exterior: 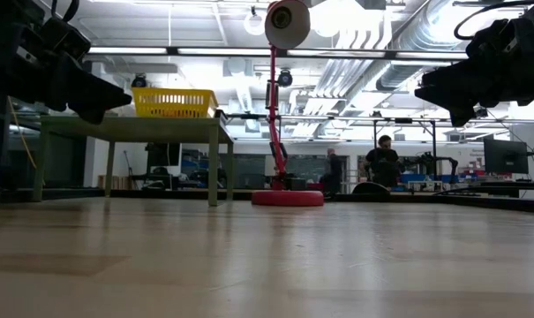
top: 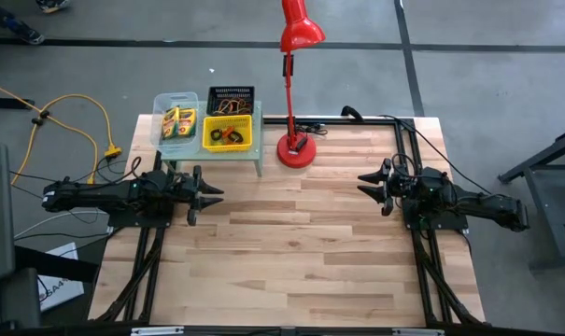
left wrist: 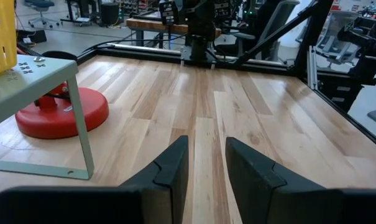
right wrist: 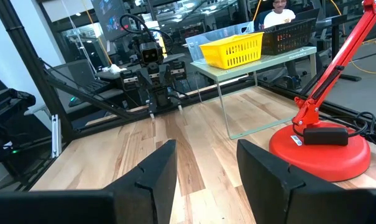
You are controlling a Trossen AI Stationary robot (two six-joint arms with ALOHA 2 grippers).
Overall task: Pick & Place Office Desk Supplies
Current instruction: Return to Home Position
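Left claw is hanging open and empty at the counter's 9 o'clock side, and the right claw is hovering at 3 o'clock, fingers spread with nothing between them. The supplies are all sitting on the light-green rack around 11 o'clock. The clear bin is holding the crayon boxes, the yellow bin is sitting just beside it at its 3 o'clock with small coloured loops in it, and the black mesh bin is sitting at the yellow one's 12 o'clock.
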